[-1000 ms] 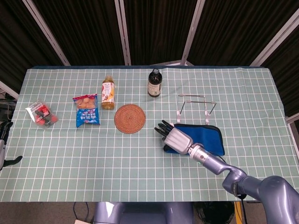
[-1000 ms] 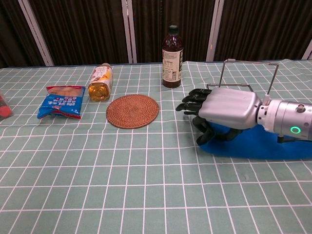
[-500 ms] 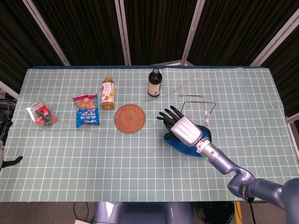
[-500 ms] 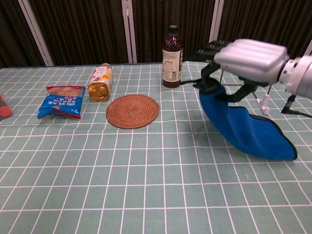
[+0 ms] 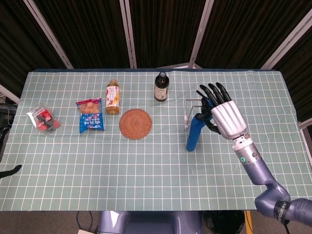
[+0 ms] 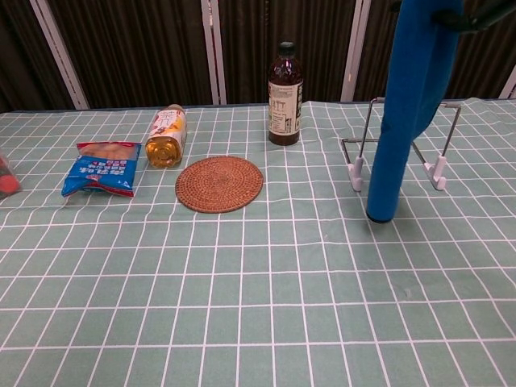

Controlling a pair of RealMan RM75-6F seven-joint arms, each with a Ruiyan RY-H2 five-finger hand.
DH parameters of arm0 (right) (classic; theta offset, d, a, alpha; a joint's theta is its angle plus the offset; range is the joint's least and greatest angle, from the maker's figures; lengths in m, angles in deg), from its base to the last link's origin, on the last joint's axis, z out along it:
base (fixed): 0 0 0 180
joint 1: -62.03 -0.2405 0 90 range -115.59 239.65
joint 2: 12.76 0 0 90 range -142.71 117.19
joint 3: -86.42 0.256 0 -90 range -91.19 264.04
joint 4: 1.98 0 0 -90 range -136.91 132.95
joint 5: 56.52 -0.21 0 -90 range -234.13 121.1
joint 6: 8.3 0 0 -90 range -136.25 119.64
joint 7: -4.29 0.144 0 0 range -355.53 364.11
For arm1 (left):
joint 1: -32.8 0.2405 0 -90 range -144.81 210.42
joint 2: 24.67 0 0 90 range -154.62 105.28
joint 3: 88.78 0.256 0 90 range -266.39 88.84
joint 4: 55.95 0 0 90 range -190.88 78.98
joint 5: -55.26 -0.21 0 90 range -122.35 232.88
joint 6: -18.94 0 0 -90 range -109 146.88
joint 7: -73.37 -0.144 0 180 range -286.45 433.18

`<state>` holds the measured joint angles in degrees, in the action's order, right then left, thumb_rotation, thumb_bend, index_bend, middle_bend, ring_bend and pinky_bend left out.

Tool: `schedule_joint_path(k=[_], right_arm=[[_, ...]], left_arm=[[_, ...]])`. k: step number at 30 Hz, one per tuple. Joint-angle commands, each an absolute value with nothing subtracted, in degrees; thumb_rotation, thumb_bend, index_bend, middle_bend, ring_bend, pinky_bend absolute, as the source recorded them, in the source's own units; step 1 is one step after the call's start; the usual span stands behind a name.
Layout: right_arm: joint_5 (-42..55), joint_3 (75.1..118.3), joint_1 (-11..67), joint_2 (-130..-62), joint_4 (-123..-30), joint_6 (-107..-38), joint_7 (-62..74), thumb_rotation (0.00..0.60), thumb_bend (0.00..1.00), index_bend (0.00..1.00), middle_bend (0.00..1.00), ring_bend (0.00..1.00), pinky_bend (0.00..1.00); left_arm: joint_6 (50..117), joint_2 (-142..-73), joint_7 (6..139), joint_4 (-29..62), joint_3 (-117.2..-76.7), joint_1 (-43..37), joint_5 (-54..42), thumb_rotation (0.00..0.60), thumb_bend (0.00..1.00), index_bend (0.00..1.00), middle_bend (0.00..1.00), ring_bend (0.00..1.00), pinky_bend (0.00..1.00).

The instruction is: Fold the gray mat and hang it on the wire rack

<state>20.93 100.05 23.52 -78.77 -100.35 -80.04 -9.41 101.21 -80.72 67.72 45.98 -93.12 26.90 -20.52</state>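
The mat (image 5: pixel 194 131) shows as blue and folded. It hangs straight down from my right hand (image 5: pixel 222 113), which grips its top end high above the table. In the chest view the mat (image 6: pixel 407 97) is a long vertical strip in front of the wire rack (image 6: pixel 355 165), with its lower end close to the tablecloth. Only dark fingertips of that hand (image 6: pixel 476 12) reach into the top edge there. From the head view the rack (image 5: pixel 186 113) stands right behind the mat and is mostly hidden by the hand. My left hand is partly visible at the left edge of the head view.
A brown bottle (image 5: pixel 161 87) stands just left of the rack. A round woven coaster (image 5: pixel 135 124), a lying juice bottle (image 5: pixel 112 96), a blue snack bag (image 5: pixel 90 115) and a small red packet (image 5: pixel 44 119) lie further left on the checked tablecloth (image 5: pixel 146 175).
My right hand has lifted the mat off the table and carried it up and back toward the rack. The mat now hangs vertically instead of lying flat.
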Motion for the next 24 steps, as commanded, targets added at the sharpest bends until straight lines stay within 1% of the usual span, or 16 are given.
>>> schedule_joint_path(k=[1, 5, 10, 18, 24], right_arm=[[17.5, 102.1, 26.1, -74.9, -106.2, -82.6, -13.3, 0.6, 0.41, 0.75, 0.05, 0.0, 0.0], [14.5, 102.7, 27.3, -72.7, -111.6, -83.7, -17.9, 0.6, 0.41, 0.75, 0.05, 0.0, 0.0], [9.1, 103.6, 26.7, -73.6, -114.6, -83.9, -23.8, 0.6, 0.42, 0.75, 0.05, 0.0, 0.0], [3.0, 104.9, 24.5, -78.0, -112.7, -85.1, -30.7, 0.6, 0.42, 0.75, 0.05, 0.0, 0.0], [-2.3, 105.8, 22.5, -81.9, -108.4, -84.7, -33.5, 0.6, 0.42, 0.76, 0.05, 0.0, 0.0]], left_arm=[[101.6, -80.5, 68.1, 46.2, -93.0, 27.2, -21.0, 0.6, 0.0, 0.0, 0.0, 0.0, 0.0], [102.3, -80.0, 68.8, 46.5, -92.8, 27.6, -21.8, 0.6, 0.0, 0.0, 0.0, 0.0, 0.0], [102.6, -79.8, 69.1, 46.6, -92.8, 27.9, -22.1, 0.6, 0.0, 0.0, 0.0, 0.0, 0.0], [102.2, -79.8, 69.3, 46.2, -93.1, 27.8, -21.6, 0.6, 0.0, 0.0, 0.0, 0.0, 0.0], [101.7, -79.7, 69.7, 45.7, -93.5, 27.6, -20.8, 0.6, 0.0, 0.0, 0.0, 0.0, 0.0]])
